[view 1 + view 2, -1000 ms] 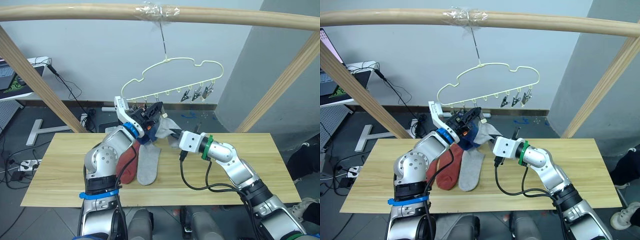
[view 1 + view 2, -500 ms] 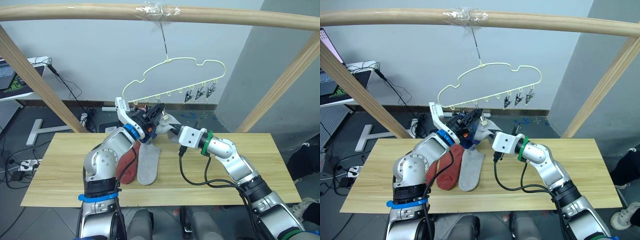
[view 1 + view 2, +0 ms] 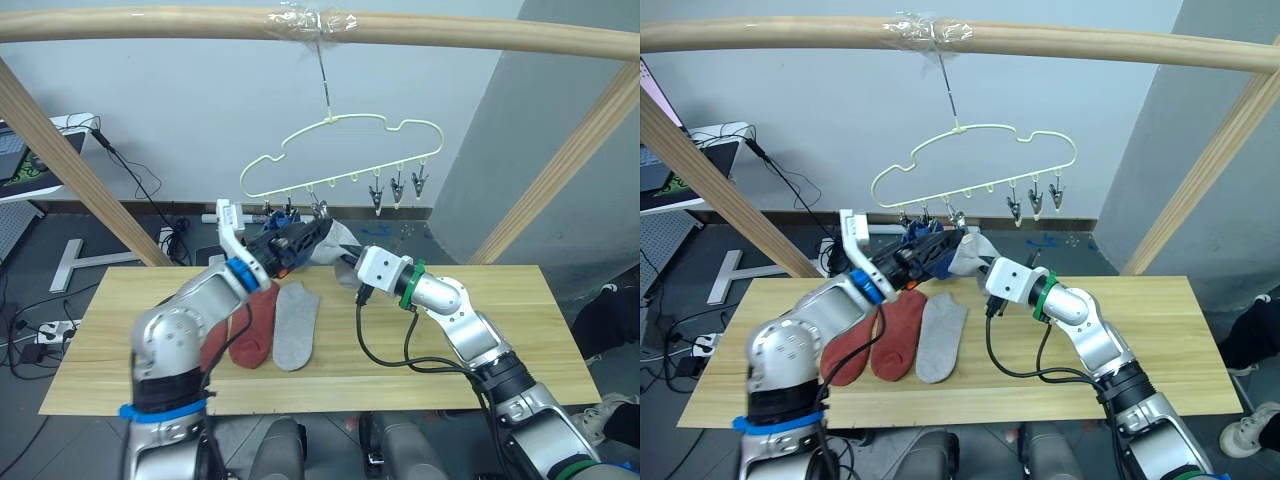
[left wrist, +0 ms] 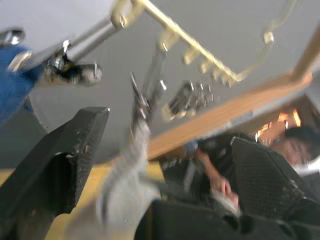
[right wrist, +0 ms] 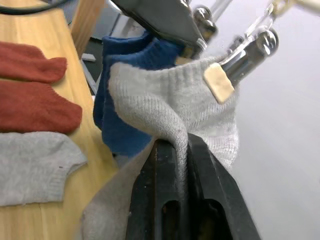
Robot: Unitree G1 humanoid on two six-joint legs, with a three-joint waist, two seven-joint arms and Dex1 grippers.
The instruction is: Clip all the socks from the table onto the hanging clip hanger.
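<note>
- The clip hanger (image 3: 340,150) hangs by its hook from the wooden pole frame (image 3: 200,22), above the far edge of the worktop (image 3: 500,330).
- Two blue socks (image 5: 122,107) already hang from clips at the left end of the clip hanger, so I judge this part of the task as done.
- One light grey sock (image 5: 172,107) is now at the third clip (image 5: 245,52). Its cuff touches the clip, and the clip's small tan tip pad sits on the cuff. It looks caught, but I cannot tell if the clip bites firmly.
- The right gripper (image 5: 175,150) has its fingers closed tight on a fold of this grey sock, just below the clip.
- The left gripper (image 4: 160,165) is near the same clip with its fingers spread wide, one on each side, and they hold nothing.
- Three clips (image 3: 397,188) at the right end of the clip hanger are empty.
- Three socks lie flat on the worktop below the clip hanger: two rust-red socks (image 3: 880,335) side by side, and the second grey sock (image 3: 938,335) touching them on the right.
- So I judge the task about half finished: two socks hung, one in work, three left.
</note>
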